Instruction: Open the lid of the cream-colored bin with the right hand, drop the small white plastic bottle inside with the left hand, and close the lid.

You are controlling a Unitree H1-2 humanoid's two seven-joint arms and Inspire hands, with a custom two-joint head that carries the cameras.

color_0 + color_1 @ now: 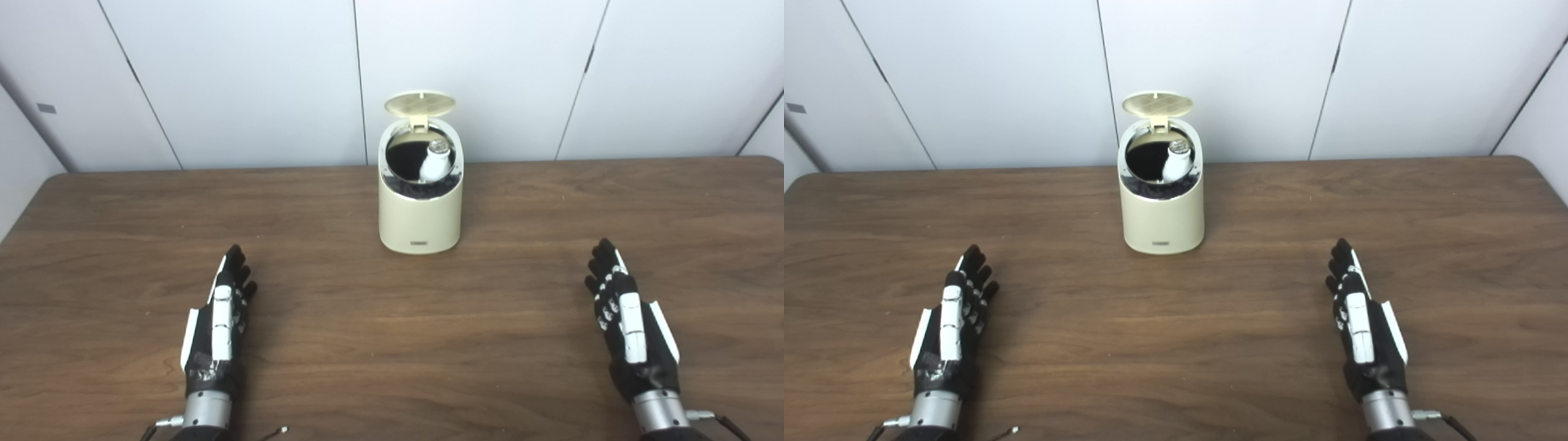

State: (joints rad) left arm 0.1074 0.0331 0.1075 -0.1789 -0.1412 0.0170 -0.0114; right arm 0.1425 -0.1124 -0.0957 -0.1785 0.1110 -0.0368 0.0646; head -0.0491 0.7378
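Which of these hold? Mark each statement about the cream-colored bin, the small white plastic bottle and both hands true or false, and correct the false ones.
1. The round hinged lid of the cream-colored plastic bin stands open. True.
2. The small white plastic bottle lies on the brown wooden table. False: it sits inside the bin.
3. The left hand holds the bottle. False: it is empty, over the table.
4. The right hand is apart from the bin. True.
5. The bin has tipped over. False: it stands upright.
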